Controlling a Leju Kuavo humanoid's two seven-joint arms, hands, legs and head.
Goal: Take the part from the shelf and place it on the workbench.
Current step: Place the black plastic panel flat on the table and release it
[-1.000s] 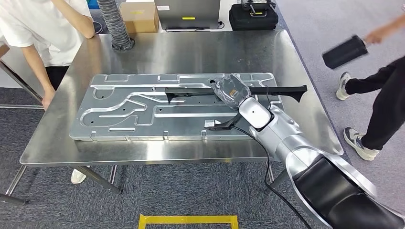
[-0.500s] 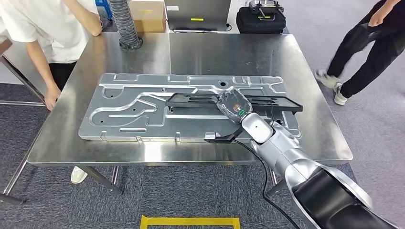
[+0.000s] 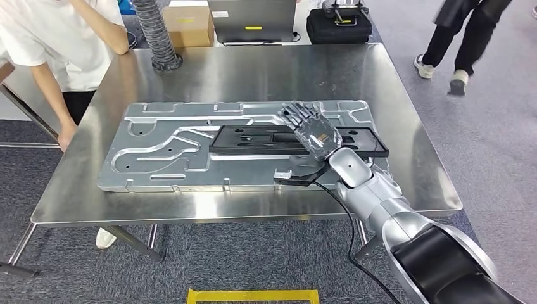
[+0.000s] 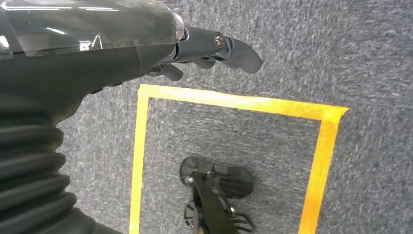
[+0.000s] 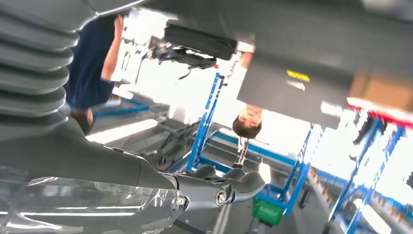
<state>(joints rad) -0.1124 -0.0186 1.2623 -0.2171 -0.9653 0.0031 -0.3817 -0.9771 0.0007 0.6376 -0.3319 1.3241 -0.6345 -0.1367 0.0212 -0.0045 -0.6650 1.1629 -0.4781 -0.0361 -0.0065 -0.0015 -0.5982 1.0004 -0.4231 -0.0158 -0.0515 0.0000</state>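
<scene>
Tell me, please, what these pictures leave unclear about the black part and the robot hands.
- Head view: the right robot hand covers the middle of the black part, hiding any contact.
- Right wrist view: the part is out of frame.
- Left wrist view: the left robot hand is cropped.

steel workbench (image 3: 405, 126) | carries: stamped metal panel (image 3: 158, 158), ribbed hose (image 3: 155, 35)

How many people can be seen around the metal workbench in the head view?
2. A person in a white T-shirt leans at the steel workbench's far left corner; a person in dark trousers walks past its far right. Others may stand outside the frame.
</scene>
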